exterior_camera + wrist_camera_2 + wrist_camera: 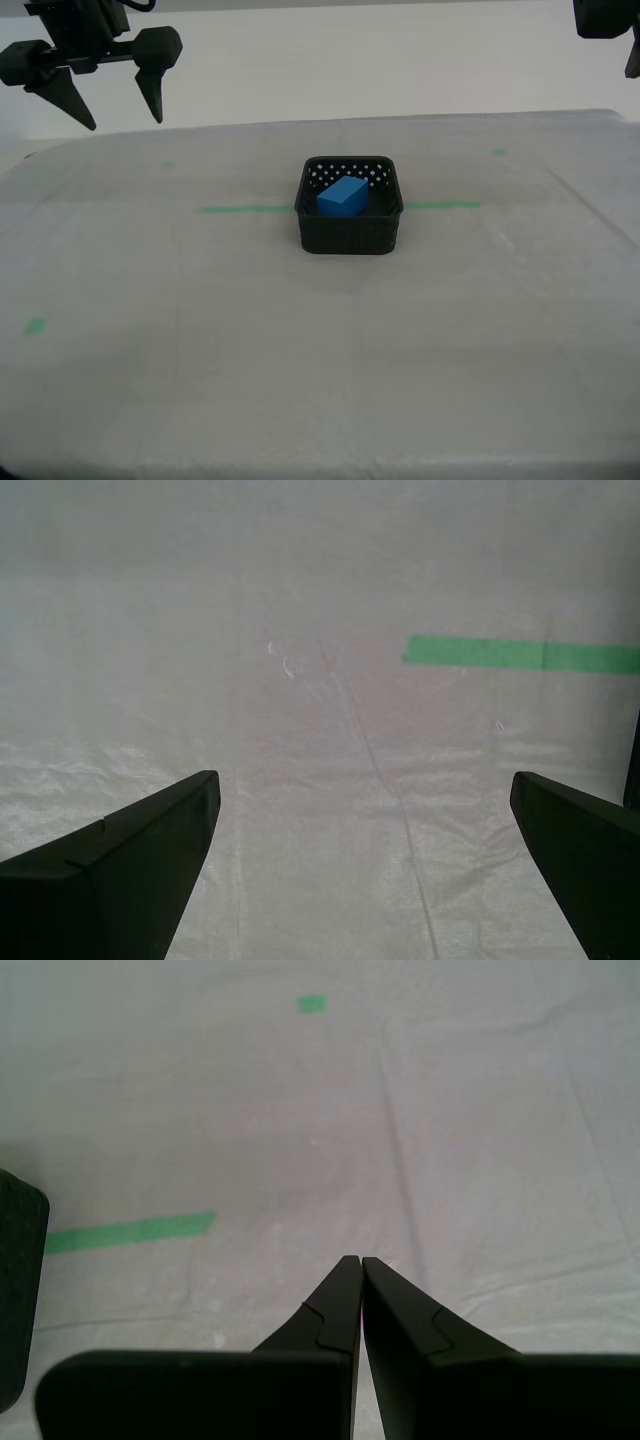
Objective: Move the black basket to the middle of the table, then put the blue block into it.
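Observation:
The black basket point(350, 236) stands near the middle of the table point(300, 380), on the green tape line point(245, 209). The blue block point(343, 196) lies inside it, tilted against the back wall. My second gripper point(124, 122) hangs open and empty high over the table's far part at the exterior view's left, well away from the basket. Its wrist view shows the fingers point(130, 850) wide apart over bare sheeting. My first gripper point(358, 1258) is shut on nothing, with a corner of the basket point(15, 1290) beside it. Only part of that arm point(605, 18) shows at the exterior view's upper right.
Small green tape bits point(36, 325) point(499, 152) mark the pale sheeting. A stretch of the tape line point(520, 653) lies ahead of my second gripper. Another stretch point(130, 1230) and a tape bit point(311, 1003) lie ahead of my first gripper.

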Available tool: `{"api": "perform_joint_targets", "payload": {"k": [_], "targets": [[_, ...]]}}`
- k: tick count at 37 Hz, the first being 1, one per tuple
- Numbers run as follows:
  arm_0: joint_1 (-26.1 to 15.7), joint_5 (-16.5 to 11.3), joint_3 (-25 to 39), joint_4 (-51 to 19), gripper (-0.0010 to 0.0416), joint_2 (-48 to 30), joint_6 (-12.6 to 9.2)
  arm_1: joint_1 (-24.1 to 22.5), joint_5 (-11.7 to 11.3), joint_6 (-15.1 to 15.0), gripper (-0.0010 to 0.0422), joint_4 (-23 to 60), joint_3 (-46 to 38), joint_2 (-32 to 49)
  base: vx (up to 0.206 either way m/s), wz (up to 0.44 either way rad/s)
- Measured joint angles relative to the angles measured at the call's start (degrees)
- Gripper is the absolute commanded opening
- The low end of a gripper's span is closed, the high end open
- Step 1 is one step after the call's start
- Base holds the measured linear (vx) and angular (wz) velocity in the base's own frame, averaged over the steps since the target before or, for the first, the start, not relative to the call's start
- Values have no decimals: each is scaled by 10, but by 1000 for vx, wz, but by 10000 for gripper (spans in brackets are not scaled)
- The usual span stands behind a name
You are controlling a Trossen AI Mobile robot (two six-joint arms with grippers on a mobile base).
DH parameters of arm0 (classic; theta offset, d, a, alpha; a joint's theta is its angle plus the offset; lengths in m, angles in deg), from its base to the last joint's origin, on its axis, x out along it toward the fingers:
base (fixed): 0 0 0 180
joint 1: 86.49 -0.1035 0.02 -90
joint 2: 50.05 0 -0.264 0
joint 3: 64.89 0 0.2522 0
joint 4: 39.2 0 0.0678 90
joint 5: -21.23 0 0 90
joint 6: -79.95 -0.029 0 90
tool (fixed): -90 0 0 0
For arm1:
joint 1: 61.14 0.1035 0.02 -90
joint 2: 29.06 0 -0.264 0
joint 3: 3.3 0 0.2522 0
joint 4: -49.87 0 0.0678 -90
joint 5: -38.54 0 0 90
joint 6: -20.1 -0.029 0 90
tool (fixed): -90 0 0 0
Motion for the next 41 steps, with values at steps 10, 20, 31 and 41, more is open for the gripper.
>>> {"api": "perform_joint_targets", "payload": {"k": [10, 20, 31, 41], "targets": [[-1, 0, 0, 0, 5, 0, 0, 0, 0, 0, 400, 0, 0, 0, 0, 0], [0, 0, 0, 0, 5, 0, 0, 0, 0, 0, 400, 0, 0, 0, 0, 0], [0, 0, 0, 0, 5, 0, 0, 0, 0, 0, 400, 0, 0, 0, 0, 0], [-1, 0, 0, 0, 4, 0, 0, 0, 0, 0, 400, 0, 0, 0, 0, 0]]}}
